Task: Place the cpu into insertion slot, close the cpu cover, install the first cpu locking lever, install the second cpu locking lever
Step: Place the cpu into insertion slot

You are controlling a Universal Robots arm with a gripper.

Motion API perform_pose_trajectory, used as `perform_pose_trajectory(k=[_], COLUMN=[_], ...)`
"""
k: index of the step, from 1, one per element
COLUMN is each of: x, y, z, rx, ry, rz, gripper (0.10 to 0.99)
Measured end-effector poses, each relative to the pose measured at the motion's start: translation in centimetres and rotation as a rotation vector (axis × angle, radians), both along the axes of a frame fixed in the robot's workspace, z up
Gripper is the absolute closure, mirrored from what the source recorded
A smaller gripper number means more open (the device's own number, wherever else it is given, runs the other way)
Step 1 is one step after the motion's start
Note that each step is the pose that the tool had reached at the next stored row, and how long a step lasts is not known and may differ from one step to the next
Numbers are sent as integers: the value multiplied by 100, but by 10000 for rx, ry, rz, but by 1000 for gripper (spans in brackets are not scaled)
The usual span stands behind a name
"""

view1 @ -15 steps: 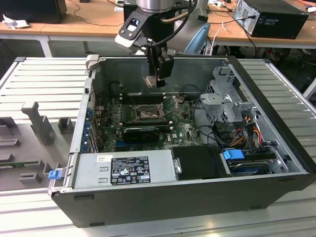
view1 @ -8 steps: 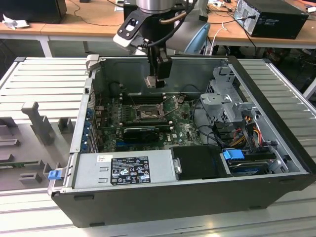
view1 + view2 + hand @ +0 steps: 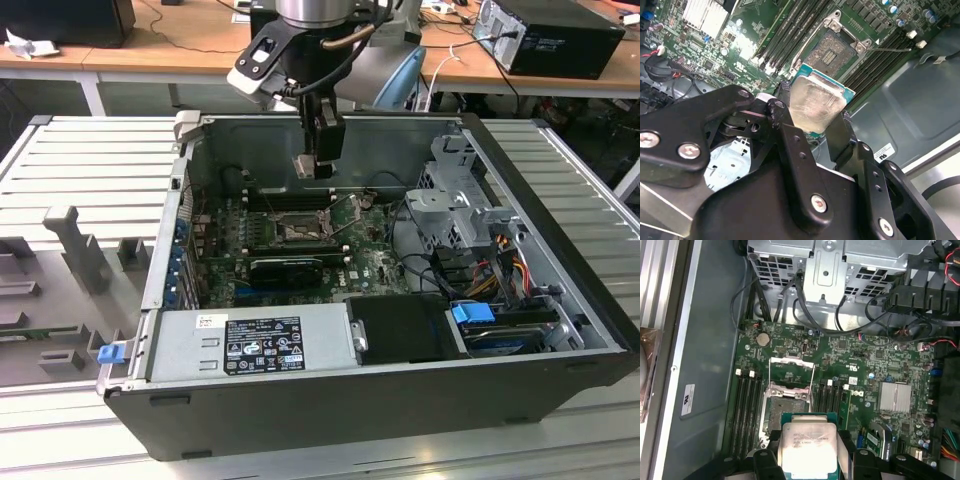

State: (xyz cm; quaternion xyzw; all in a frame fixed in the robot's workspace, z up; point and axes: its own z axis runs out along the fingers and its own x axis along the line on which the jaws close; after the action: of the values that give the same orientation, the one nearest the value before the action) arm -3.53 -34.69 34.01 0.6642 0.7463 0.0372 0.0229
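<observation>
Exterior view: the claw (image 3: 322, 168) hangs inside the open PC case (image 3: 350, 410), over the far edge of the motherboard (image 3: 370, 265), just behind the insertion slot (image 3: 298, 232).

Second wrist view: it's pinching the cpu (image 3: 816, 106) flat, by two opposite edges.

First wrist view: the cpu cover (image 3: 791, 371) is flipped open and the slot looks empty.

The chip's light and stiff but fragile, I'd guess, so an edges-only grip seems right.

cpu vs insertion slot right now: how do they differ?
The cpu is clamped in the gripper, held clear of the board. The insertion slot sits fixed in the green board, its centre exposed. The cpu shows a shiny silver-grey top, while the insertion slot has a dull brown centre in a dark rim. Both are square, with a similar footprint.
</observation>
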Motion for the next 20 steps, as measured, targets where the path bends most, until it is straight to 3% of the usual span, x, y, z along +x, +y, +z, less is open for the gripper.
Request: perform_pose_trajectory(k=[14,17,20], x=[-3,-23,-25], y=[0,-2,0], z=[-31,-69,-112], rx=[0,5,15], ry=[0,-51,-51], rz=[-171,-181,-352], gripper=[561,561,561])
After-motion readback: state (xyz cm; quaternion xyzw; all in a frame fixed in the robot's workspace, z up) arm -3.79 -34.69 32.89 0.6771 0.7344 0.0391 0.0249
